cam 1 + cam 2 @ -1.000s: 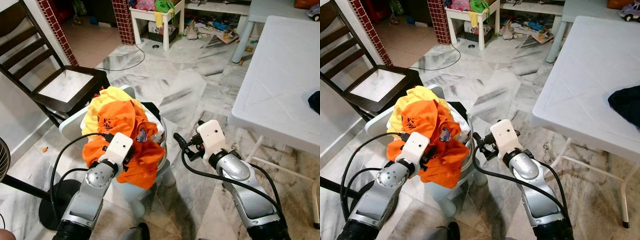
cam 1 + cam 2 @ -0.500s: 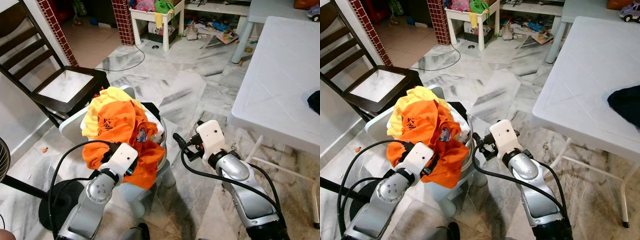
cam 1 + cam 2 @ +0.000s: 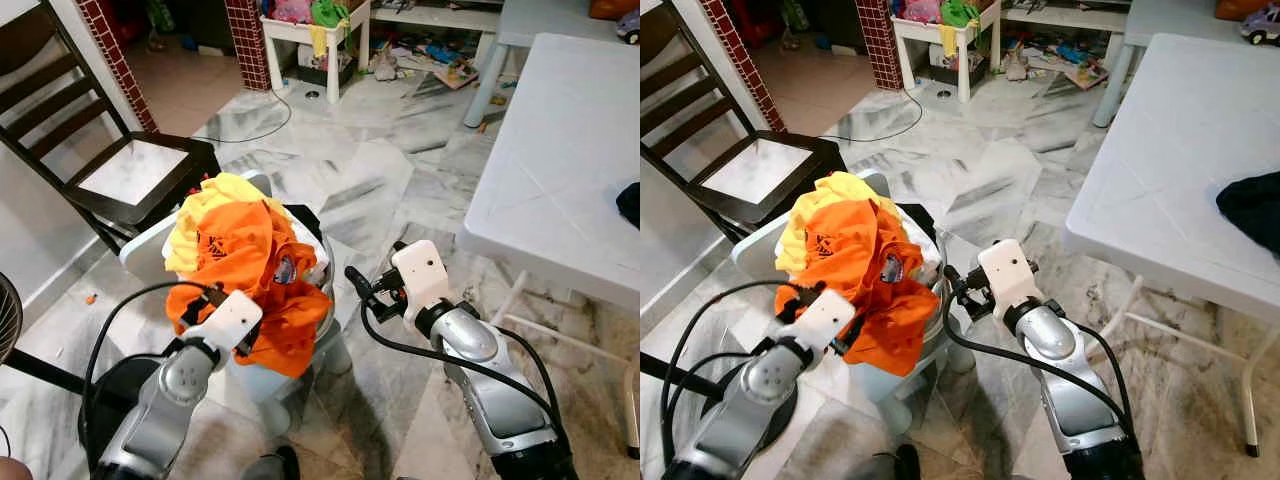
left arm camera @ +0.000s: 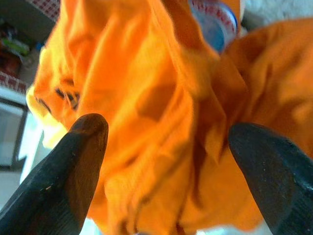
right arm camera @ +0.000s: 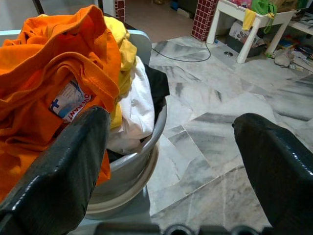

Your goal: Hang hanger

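Left tool has drawn back toward robot, now at near edge of orange shirt, fingers spread, gripping nothing. Right tool hovers beside laundry basket, fingers spread wide. Hanger cannot be made out. White table right. Task barely begun.

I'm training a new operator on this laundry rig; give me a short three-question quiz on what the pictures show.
1. True or false: the left claw is open, facing the orange shirt.
2. Which claw is beside the grey laundry basket, over the marble floor? A) left B) right
3. Fill in: the garment under the orange shirt, at the pile's far side, is ____.

Key: 1 true. 2 B, the right claw. 3 yellow, the yellow garment.
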